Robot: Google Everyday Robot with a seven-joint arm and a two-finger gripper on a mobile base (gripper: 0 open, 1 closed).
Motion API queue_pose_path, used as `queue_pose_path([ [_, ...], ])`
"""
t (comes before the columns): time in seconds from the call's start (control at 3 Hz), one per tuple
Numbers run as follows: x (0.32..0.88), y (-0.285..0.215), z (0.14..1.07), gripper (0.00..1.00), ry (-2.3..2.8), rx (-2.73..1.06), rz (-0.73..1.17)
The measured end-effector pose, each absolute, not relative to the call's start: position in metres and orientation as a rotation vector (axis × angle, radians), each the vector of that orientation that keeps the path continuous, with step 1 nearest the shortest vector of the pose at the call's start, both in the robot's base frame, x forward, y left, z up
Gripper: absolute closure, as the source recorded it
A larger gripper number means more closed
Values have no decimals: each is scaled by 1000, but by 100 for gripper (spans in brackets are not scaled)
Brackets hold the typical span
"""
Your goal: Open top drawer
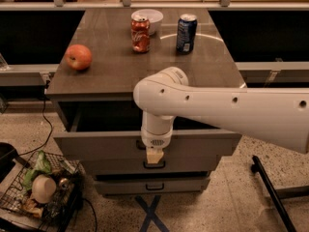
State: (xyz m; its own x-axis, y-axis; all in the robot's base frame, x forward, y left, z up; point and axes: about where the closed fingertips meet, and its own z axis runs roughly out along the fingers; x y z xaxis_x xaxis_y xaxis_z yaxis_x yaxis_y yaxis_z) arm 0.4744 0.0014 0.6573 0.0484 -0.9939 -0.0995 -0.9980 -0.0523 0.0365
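Observation:
The top drawer [96, 146] is the widest grey front, just under the brown cabinet top [111, 76]. It stands pulled out a little, with a dark gap above its front edge. My gripper [154, 155] hangs from the white arm [217, 108] right at the centre of that front, where it covers the drawer's handle. Two narrower drawer fronts below are closed, and the middle one's dark loop handle [154, 165] shows just under my gripper.
On the cabinet top stand an apple [78, 57], a red can [140, 34], a blue can [186, 33] and a white bowl [147, 18]. A wire basket [41, 192] of items sits on the floor at left. A dark stand leg [270, 192] lies at right.

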Motion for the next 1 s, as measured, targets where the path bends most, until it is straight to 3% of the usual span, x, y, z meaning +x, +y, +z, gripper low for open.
queue_pose_path([
  [0.33,474,1,657,88,2134,-2246,151],
  [0.67,472,1,657,100,2135,-2245,146],
  [1.0,468,1,658,100,2138,-2240,130],
])
